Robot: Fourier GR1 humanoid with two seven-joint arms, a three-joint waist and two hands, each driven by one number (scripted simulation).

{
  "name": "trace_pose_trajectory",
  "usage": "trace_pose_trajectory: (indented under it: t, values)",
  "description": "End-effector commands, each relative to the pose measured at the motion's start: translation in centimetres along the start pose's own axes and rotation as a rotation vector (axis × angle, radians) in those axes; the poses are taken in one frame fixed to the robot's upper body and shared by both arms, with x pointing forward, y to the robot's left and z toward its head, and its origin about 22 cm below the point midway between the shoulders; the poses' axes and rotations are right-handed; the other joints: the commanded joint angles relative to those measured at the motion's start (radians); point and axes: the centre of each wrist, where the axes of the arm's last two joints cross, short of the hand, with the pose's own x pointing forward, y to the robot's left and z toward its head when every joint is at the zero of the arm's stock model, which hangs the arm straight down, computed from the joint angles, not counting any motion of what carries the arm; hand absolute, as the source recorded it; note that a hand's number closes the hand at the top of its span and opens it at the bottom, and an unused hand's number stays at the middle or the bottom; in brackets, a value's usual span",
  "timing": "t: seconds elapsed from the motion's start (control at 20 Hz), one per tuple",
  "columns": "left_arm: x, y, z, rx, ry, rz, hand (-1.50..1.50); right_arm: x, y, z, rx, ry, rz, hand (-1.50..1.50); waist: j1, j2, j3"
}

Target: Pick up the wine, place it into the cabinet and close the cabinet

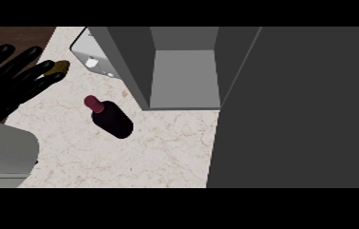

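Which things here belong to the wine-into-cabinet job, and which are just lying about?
Job: wine bottle, cabinet, its open door, left robot hand.
Lying about: brown object, pale grey item beside the cabinet.

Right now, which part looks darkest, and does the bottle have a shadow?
Head view: the left hand is black and the bottle nearly as dark; the cabinet door is flat dark grey, its shelf lighter; no clear shadow beside the bottle on the counter; no glare.
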Motion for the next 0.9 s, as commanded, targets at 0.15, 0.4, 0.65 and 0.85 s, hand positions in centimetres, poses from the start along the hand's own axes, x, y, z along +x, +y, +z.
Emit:
trace_pose_trajectory:
  t: [0.15,0.4,0.65,0.85]
  values:
    - [1.9,-0.2,-0.6,0.025,0.052,-0.001,-1.5,3.8,2.0,1.4,-0.028,-0.037,0.007,-1.5,0.004,-0.002,-0.001]
    - [0.4,0.7,0.6,0.024,0.062,-0.015,-1.5,3.3,2.2,1.5,-0.028,-0.034,0.016,-1.5,0.0,-0.001,-0.001]
    - [1.0,0.0,0.0,0.054,0.081,-0.017,-1.5,4.1,2.0,1.7,-0.036,-0.04,0.008,-1.5,0.002,-0.002,0.0]
    - [-1.8,2.2,0.4,0.058,0.1,-0.017,-1.5,3.9,2.6,1.7,-0.026,-0.017,0.012,-1.5,-0.011,0.0,-0.001]
